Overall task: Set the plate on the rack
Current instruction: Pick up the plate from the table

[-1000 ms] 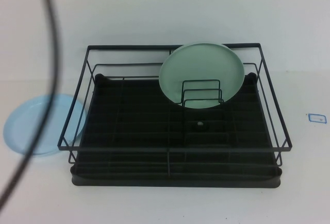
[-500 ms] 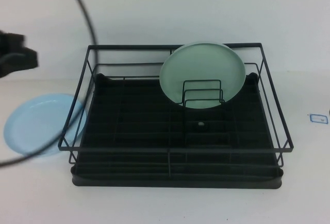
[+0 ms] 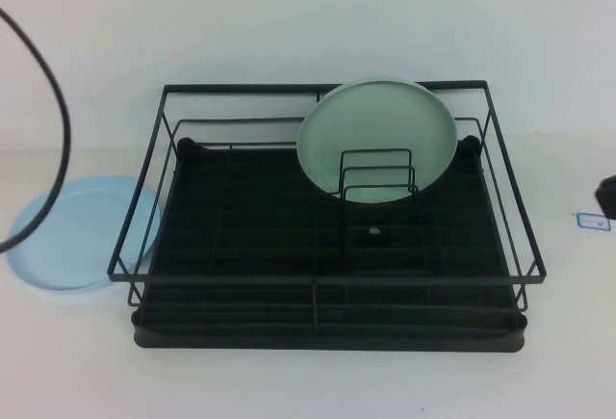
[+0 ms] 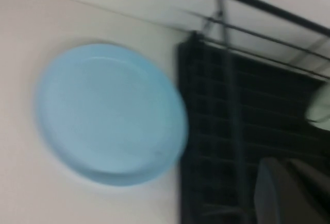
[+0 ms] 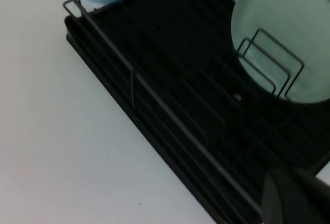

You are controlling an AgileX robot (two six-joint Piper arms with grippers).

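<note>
The light sky-blue plate lies flat on the white table, just left of the rack; it also shows in the left wrist view. The black wire rack with its tray base stands mid-table, and its small wire plate holder is at the back right. My left gripper hangs above the rack's left edge, beside the blue plate and not touching it. My right gripper hovers over the rack's near right corner; a dark bit of it shows at the high view's right edge.
A pale mint-green plate stands upright in the wire holder, also visible in the right wrist view. The left arm's black cable loops over the table's left side. A small blue-edged tag lies on the table right of the rack.
The left arm's dark body, seen at the far left half a second ago, has left the high view and its cable has swung left. A dark part has appeared at the right edge.
</note>
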